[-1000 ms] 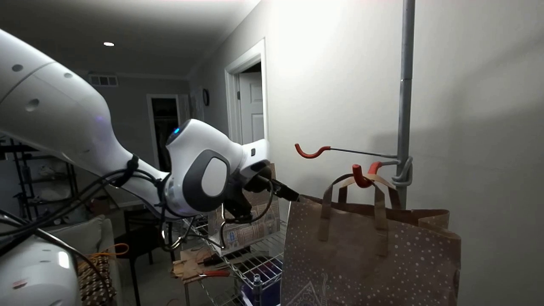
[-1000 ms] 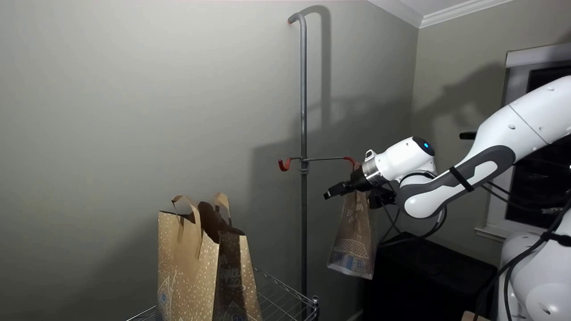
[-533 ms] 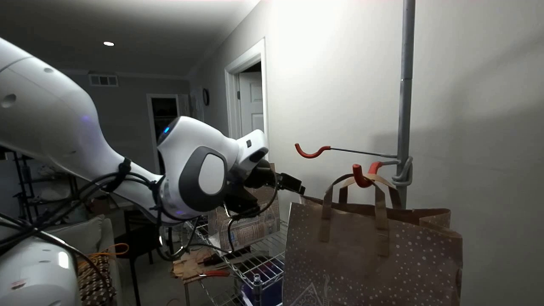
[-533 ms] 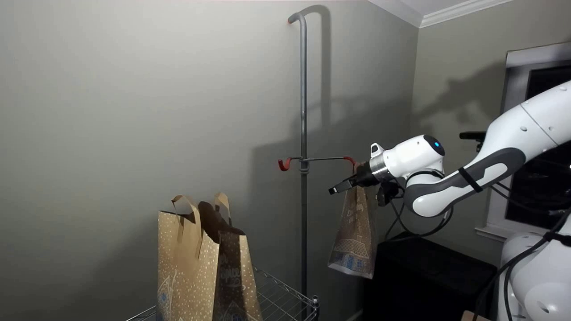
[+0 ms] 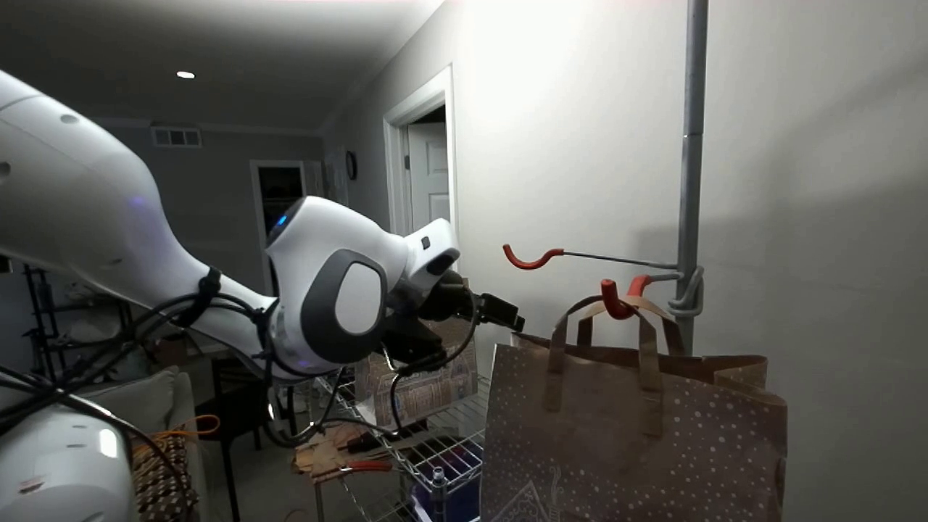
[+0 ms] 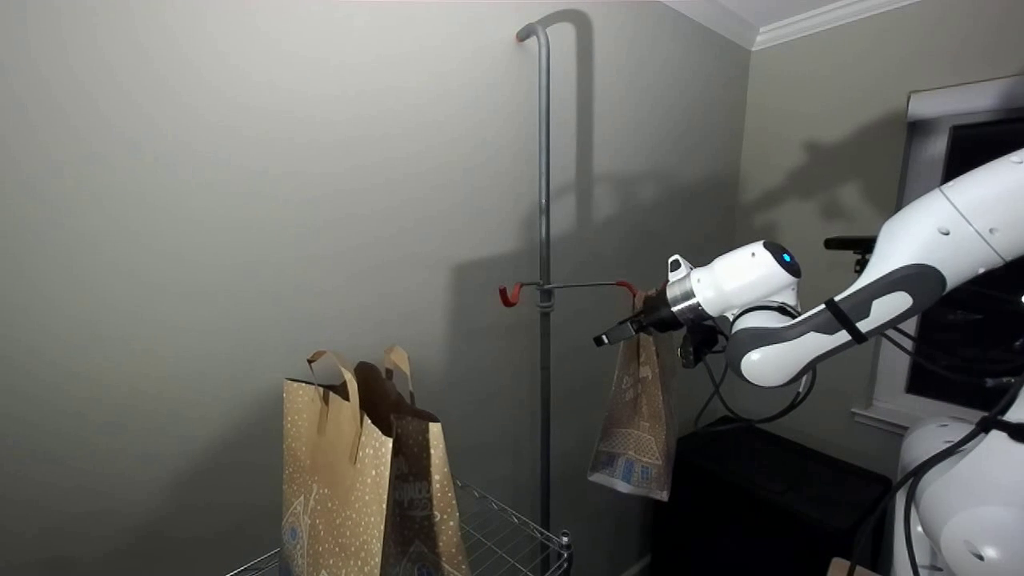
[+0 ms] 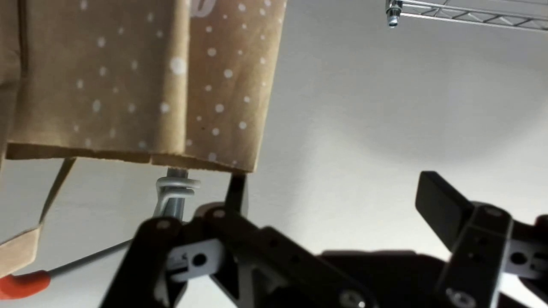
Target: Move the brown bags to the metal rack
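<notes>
One brown paper bag with white dots (image 5: 602, 435) hangs by its handles on a red-tipped hook (image 5: 616, 303). It also hangs below the hook in an exterior view (image 6: 632, 432) and fills the upper left of the wrist view (image 7: 137, 85), upside down. Another brown bag (image 6: 336, 472) stands upright on the metal wire rack (image 6: 512, 536); it is partly behind the arm in an exterior view (image 5: 442, 388). My gripper (image 7: 334, 184) is open with nothing between its fingers. One finger is at the hanging bag's top corner; I cannot tell whether it touches.
A grey pole (image 6: 545, 200) carries the hooks; a free red hook (image 5: 533, 259) sticks out from it. A dark box (image 6: 776, 496) stands below the arm. A wall (image 6: 240, 200) is behind the rack. The wire rack's edge (image 7: 471, 17) shows in the wrist view.
My gripper and arm have drawn back and slightly up, most of it in the first half second. The hanging bag has hardly moved, and the bag on the rack is unchanged.
</notes>
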